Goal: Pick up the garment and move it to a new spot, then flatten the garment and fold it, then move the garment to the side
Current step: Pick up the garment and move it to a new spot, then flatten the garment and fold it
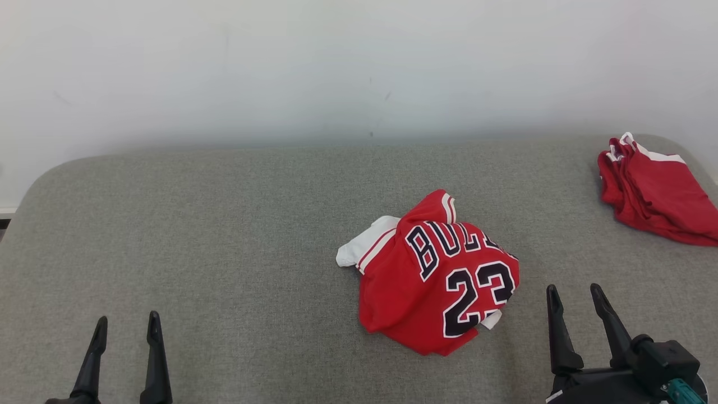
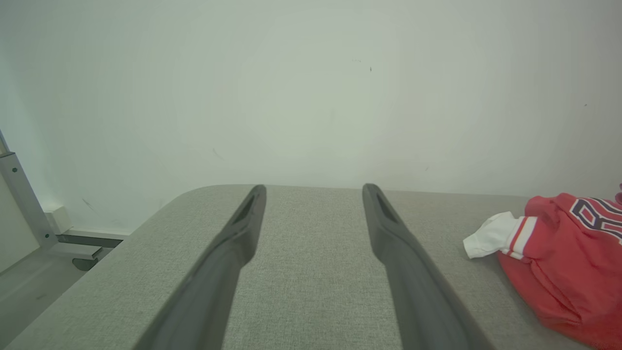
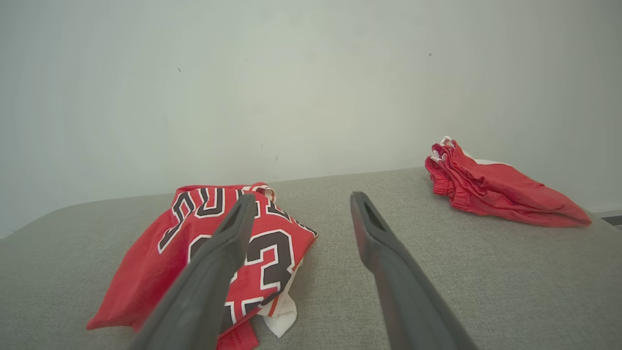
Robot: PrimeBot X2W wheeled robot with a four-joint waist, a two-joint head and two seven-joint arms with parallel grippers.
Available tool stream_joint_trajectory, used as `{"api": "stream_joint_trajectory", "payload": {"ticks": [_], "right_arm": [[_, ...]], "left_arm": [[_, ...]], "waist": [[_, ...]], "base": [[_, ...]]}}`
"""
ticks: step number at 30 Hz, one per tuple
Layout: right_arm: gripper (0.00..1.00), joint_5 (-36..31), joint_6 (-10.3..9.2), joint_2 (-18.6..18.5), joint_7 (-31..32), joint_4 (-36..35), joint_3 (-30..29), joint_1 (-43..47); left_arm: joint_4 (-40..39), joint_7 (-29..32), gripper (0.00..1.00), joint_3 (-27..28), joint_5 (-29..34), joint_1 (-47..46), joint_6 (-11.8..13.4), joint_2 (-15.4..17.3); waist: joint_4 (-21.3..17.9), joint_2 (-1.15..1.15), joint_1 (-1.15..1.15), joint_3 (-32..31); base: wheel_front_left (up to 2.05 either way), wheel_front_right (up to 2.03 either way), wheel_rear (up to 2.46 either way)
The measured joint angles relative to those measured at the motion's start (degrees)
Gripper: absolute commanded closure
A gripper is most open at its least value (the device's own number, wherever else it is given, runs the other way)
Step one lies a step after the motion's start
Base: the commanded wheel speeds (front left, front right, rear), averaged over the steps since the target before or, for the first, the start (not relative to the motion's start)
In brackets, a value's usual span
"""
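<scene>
two hands hover at the near edge of the grey padded bench [image 1: 224, 235], both empty with fingers spread wide. the left hand [image 1: 127, 317] is well apart from anything, while the right hand [image 1: 574, 288] is near the right side of the jersey [image 1: 437, 275].

a little farther in, right of centre, that red bulls jersey lies crumpled in a heap on the bench with the number 23 facing up. a white part pokes out at its left and a white scrap at its near edge. farther back, at the right edge, sits a pile of red shorts [image 1: 656, 196], well apart from the jersey. behind it all is a pale wall [image 1: 336, 67].

the task looks to be at its first step, the pickup, with nothing lifted yet. the next move likely calls for the right hand to come down over the heap and pinch a raised fold. the left hand would need a long reach across to help.
</scene>
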Motion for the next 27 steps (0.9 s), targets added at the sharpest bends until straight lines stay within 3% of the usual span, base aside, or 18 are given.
{"api": "stream_joint_trajectory", "payload": {"ticks": [10,27], "right_arm": [[0.0,0.3,0.0,0.0,0.0,0.3,0.2,0.1],[0.0,0.4,0.0,0.0,0.0,0.6,0.5,0.1]], "left_arm": [[0.6,0.0,0.0,0.6,2.1,0.7,-2.2,-1.1],[2.0,0.0,0.0,2.0,3.6,0.6,-3.3,-2.0]], "waist": [[0.0,0.0,0.0,0.2],[-0.3,0.0,0.0,0.5]], "base": [[0.0,0.0,0.0],[0.0,0.0,0.0]]}}
